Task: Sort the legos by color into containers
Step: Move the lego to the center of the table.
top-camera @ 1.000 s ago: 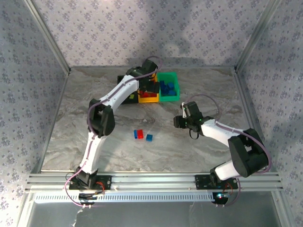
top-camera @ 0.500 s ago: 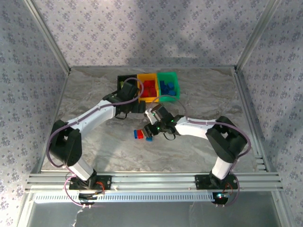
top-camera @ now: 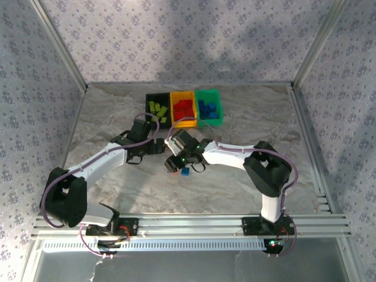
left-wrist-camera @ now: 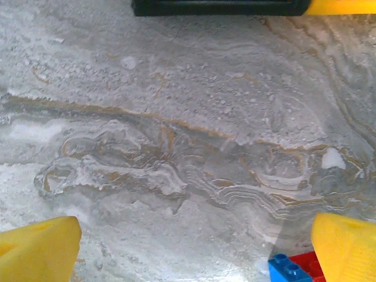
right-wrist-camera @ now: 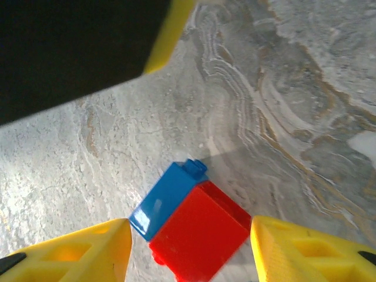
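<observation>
While the right pincer point(right-wrist-camera: 191, 254) hangs low over the desk point(top-camera: 264, 111), its yellow fingers point(right-wrist-camera: 70, 252) are spread, straddling a blue lego point(right-wrist-camera: 167, 200) and a red lego point(right-wrist-camera: 200, 238) that lie touching side by side; no pinch visible. Left pincer point(left-wrist-camera: 191, 252) is spread wide with only bare desk between its fingers, just left of that pair. Loose blue brick point(top-camera: 185, 171) sits beside the right pincer. At the far side: black bin point(top-camera: 149, 98) with lime legos point(top-camera: 157, 108), yellow-orange bin point(top-camera: 183, 93) with red pile point(top-camera: 184, 108), green bin point(top-camera: 220, 108) with blue pile point(top-camera: 207, 107).
</observation>
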{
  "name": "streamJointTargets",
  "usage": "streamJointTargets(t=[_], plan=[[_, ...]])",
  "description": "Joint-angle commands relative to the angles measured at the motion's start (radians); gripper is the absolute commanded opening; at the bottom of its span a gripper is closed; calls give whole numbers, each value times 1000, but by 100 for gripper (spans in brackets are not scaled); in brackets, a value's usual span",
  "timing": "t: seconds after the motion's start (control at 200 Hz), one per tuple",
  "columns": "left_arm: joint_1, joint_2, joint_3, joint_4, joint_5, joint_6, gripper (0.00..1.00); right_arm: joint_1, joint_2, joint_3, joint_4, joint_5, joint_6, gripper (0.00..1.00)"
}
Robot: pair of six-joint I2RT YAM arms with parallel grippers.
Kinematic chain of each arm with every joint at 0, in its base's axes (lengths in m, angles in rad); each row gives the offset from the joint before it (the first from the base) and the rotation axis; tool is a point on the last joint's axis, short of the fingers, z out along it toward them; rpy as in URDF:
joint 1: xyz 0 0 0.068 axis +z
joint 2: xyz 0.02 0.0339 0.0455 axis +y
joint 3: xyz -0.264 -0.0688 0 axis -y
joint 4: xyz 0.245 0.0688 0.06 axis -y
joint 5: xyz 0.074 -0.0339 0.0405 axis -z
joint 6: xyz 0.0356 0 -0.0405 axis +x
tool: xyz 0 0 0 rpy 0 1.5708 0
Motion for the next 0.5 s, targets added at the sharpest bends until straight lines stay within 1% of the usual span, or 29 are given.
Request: streamJointTargets(t=[0.0,0.135,0.15,0.195,0.375,0.495], plan=[[26,-37,-35,54,19,-29,100,-5,27,21,-64,69,9,57],[51,-36,-74,74,32,-26,100,-10,15,3,-80,134,29,57],[53,-37,-76,75,33,-24,100,-11,14,-29,-82,144,29,57],[59,-34,-84,77,34,-24,100,-16,7,-46,-89,167,29,57],[67,-44,-103,88,42,-25,100,-49,-58,-124,-93,211,41,57],[69,-45,-107,92,44,-25,100,-67,-102,-143,-96,196,47,57]])
